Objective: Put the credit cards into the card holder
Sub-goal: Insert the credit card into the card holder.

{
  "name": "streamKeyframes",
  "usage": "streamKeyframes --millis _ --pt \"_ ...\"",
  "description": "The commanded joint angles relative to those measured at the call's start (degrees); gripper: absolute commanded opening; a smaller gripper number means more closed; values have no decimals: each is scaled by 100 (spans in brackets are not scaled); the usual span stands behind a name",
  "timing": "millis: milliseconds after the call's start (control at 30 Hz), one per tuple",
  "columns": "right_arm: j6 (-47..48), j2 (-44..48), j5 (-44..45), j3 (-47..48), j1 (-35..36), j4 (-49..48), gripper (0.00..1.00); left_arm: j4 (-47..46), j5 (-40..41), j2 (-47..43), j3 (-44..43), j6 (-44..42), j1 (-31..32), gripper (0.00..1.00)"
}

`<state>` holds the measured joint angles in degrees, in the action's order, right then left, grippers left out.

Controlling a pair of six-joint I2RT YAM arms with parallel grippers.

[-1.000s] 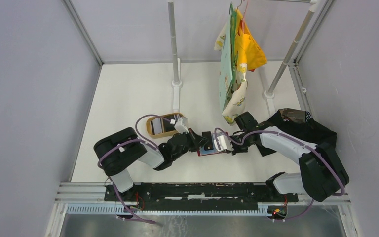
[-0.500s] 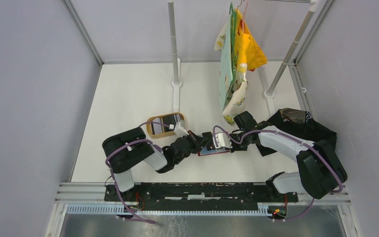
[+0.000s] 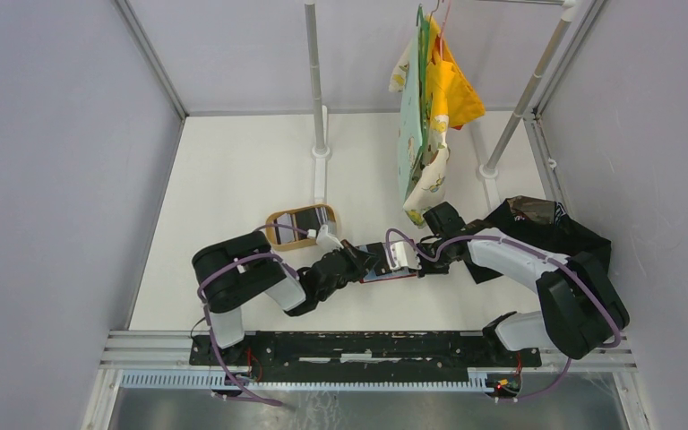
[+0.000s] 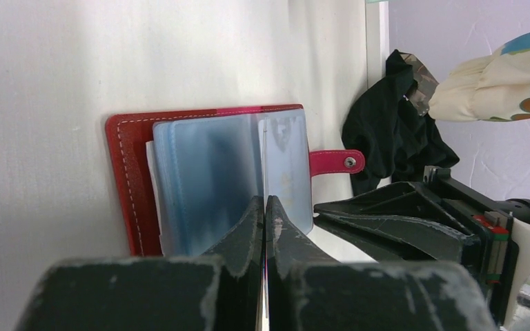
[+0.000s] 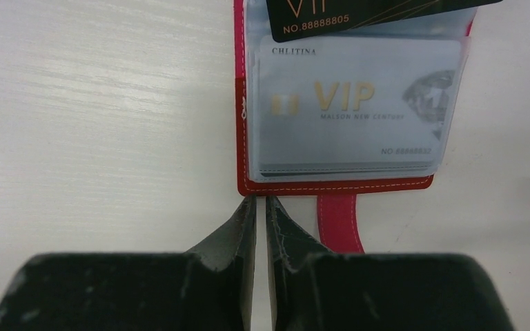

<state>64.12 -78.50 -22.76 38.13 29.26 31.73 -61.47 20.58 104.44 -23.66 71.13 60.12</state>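
my left pincer point(image 4: 265, 201) clenched on a dark card point(image 5: 359, 14) over the open red card holder point(image 4: 121, 172) on the surface point(image 4: 41, 69), right pincer point(image 5: 261, 201) almost closed, empty, at its tab edge, tan tray point(image 3: 277, 236) behind, black cloth point(image 3: 560, 231) rightward

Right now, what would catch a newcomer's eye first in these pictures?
The open red wallet lies at the middle of the white table, with a pale VIP card showing through its clear sleeve. Farther back and to the right, bright yellow and patterned cloths hang above the table.
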Motion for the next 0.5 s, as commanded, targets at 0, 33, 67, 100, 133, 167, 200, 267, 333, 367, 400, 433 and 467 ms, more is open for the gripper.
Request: streamKeyframes --millis 0,33,67,100,133,167,200,267,333,367,400,433,467 --pt "-87 -7 53 10 28 -120 15 -184 204 192 -103 222 43 2" --pt "-91 -7 67 10 26 -114 15 -256 189 229 -97 239 43 2" --pt "-101 -17 70 11 31 -119 15 -292 180 257 -91 257 43 2" --pt "-99 -22 83 11 28 -123 15 -321 169 282 -87 274 44 2" --pt "-107 -32 87 10 35 -118 15 -337 160 316 -86 289 42 2" --pt "-110 -42 103 10 34 -128 15 -364 151 344 -86 306 35 2" --pt "-117 -49 111 10 33 -131 15 -426 141 374 -74 317 38 2" --pt "-128 -67 117 10 36 -140 15 -605 116 451 -64 349 36 2" --pt "-147 -75 133 10 32 -150 15 -877 85 544 -60 370 37 2" --pt "-162 -78 138 10 43 -149 15 -1005 68 606 -55 381 41 2" --pt "-169 -78 148 15 42 -153 16 -1121 43 658 -52 388 42 2" --pt "-180 -69 142 27 36 -149 16 -1233 8 707 -50 399 37 2" --pt "-200 -58 145 43 35 -139 16 -1345 -17 758 -43 401 38 2"
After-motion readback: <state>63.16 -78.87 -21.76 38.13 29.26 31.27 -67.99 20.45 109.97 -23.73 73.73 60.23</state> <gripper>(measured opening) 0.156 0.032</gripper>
